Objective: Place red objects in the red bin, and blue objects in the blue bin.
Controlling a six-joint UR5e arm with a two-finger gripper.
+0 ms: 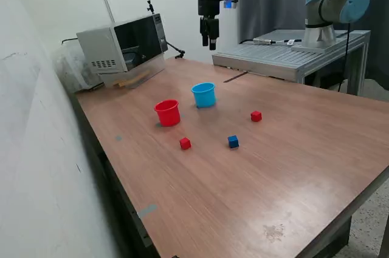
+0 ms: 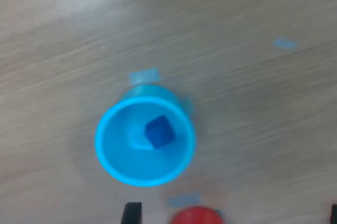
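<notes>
The blue bin stands mid-table with the red bin beside it on the exterior view's left. The wrist view looks straight down into the blue bin, where one dark blue cube lies on the bottom. The red bin's rim just shows at the frame edge. On the table lie a red cube, another red cube and a blue cube. My gripper hangs high above the blue bin, open and empty, two dark fingertips showing in the wrist view.
A microwave sits at the back on the exterior view's left, near the wall. A second arm stands on a grey metal bench behind the table. Small bits of tape are stuck on the wood.
</notes>
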